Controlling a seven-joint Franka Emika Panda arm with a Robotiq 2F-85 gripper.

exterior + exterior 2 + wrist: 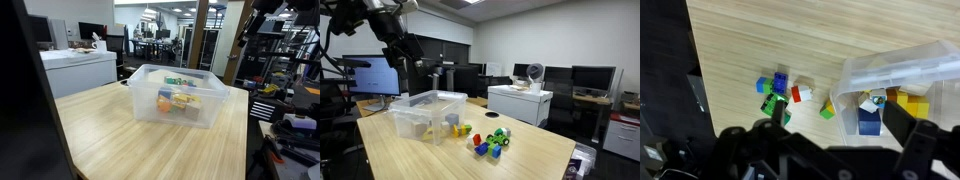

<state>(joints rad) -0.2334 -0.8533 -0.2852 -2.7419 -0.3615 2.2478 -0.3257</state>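
I read the wrist view from the left: the light wooden counter fills that side; on it lies a small cluster of loose plastic toy blocks. A blue block sits just above a green block. A red block touches a white block beside them, and a yellow-green block lies a little further right, near the corner of the clear plastic storage bin. Through the bin's wall I make out a dark blue brick and some yellow pieces; the rest in there is too blurred to name. My hand runs along the bottom edge; its fingers stand wide apart with nothing between them, so it holds nothing; it hovers well above the counter, over the stretch between the loose cluster and the bin's corner.

In an exterior view the hand hangs high at the upper left, above the bin. The loose blocks lie on the counter just to the right of the bin. Further right, apart from the counter, stands a white cabinet.
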